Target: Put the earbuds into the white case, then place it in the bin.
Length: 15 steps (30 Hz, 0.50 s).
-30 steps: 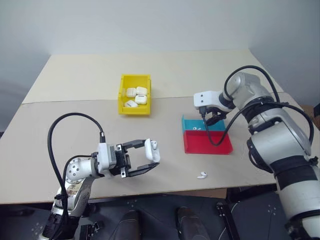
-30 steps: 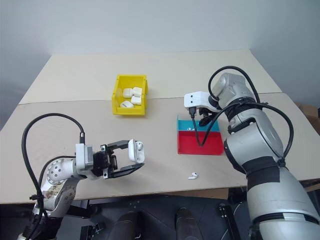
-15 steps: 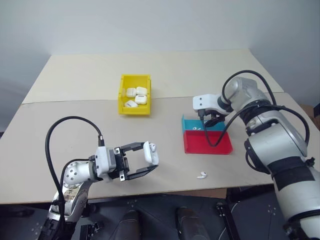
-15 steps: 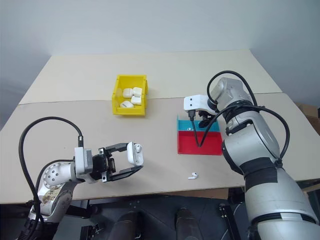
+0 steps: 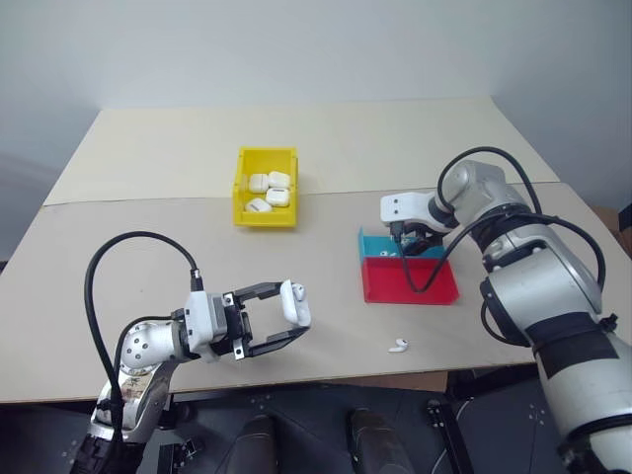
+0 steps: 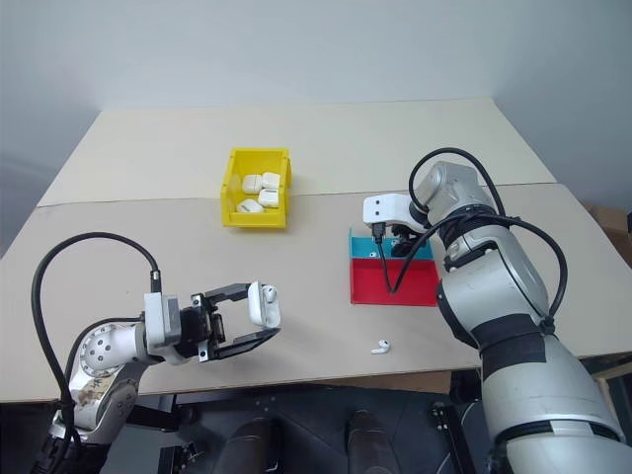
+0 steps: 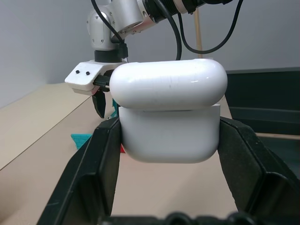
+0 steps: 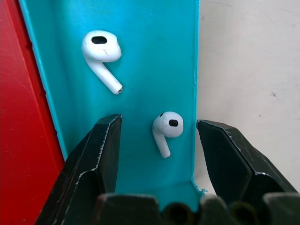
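- The left gripper (image 5: 286,318) is held out low over the near edge of the table (image 5: 148,247), pointing sideways towards the middle, its two black fingers clamped tight on the white case (image 7: 168,117).
- In the left wrist view the case sits squarely between the fingers (image 7: 98,164), its lid flipped open.
- The right gripper (image 8: 157,140) points steeply down into the blue section of a shallow red and blue tray (image 5: 410,281) at the right of the table, with its jaws spread wide and nothing gripped.
- Two earbuds lie on the blue floor of that tray: one earbud (image 8: 166,129) between the open fingers, touching neither, close to the tray's side wall; the second earbud (image 8: 102,55) lies further along the same section.
- A third earbud (image 5: 398,346) lies loose on the table, near the front edge and just in front of the tray.
- The yellow bin (image 5: 267,188) stands mid-table, well apart from both grippers, with several white cases (image 5: 269,191) already inside it.
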Available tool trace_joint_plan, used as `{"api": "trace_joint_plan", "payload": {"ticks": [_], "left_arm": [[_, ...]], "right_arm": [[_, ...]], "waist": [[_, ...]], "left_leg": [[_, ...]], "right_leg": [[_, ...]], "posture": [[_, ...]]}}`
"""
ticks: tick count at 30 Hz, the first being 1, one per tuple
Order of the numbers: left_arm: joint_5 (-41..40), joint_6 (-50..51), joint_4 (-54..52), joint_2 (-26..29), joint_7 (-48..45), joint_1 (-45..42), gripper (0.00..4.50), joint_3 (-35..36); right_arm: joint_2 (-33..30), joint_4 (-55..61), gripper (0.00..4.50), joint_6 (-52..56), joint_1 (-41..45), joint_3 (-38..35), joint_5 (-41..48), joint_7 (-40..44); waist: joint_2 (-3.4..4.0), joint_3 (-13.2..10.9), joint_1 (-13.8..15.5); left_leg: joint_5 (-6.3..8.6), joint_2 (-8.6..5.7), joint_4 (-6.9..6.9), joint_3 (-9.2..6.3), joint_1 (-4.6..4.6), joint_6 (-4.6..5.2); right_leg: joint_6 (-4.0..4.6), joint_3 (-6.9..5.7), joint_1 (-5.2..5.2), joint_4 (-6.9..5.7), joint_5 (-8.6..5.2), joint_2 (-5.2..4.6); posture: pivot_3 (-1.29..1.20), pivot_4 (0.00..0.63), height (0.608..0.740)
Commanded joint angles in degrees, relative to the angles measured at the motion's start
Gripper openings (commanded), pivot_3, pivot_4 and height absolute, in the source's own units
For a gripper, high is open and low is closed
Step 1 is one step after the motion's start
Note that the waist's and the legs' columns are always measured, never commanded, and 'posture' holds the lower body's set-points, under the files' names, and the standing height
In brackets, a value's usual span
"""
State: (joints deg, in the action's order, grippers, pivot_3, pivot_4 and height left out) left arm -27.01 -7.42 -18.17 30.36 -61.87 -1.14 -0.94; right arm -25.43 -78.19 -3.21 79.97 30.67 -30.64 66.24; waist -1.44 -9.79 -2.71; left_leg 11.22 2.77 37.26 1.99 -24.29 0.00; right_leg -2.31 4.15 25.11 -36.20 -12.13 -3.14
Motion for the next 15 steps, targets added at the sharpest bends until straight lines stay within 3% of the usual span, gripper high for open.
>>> {"api": "trace_joint_plan", "payload": {"ticks": [1, 3, 15], "left_arm": [[0.02, -1.35, -2.21, 0.48, 0.46, 0.05, 2.78, 0.9], [-0.03, -1.35, -2.18, 0.47, 0.46, -0.02, 2.78, 0.86], [0.05, -1.5, -2.03, 0.24, 0.59, -0.29, 2.78, 0.47]], "right_arm": [[-0.19, 0.26, 2.63, -0.65, 0.17, -1.02, -0.24, -0.25], [-0.22, 0.25, 2.09, -0.65, 0.13, -1.06, -0.29, -0.23], [-0.43, 0.3, 2.09, -1.3, -0.27, -0.85, -1.2, -1.2]], "waist": [[0.0, 0.0, 0.0], [0.0, 0.0, 0.0], [0.0, 0.0, -0.03]], "left_leg": [[0.0, 0.0, 0.0, 0.0, 0.0, 0.0], [0.0, 0.0, 0.0, 0.0, 0.0, 0.0], [0.0, 0.0, 0.0, 0.0, 0.02, 0.0]], "right_leg": [[0.0, 0.0, 0.0, 0.0, 0.0, 0.0], [0.0, 0.0, 0.0, 0.0, 0.0, 0.0], [0.0, 0.0, -0.01, -0.02, 0.0, 0.0]], "posture": [[0.0, 0.15, 0.74], [0.0, 0.15, 0.74], [0.0, 0.15, 0.74]]}}
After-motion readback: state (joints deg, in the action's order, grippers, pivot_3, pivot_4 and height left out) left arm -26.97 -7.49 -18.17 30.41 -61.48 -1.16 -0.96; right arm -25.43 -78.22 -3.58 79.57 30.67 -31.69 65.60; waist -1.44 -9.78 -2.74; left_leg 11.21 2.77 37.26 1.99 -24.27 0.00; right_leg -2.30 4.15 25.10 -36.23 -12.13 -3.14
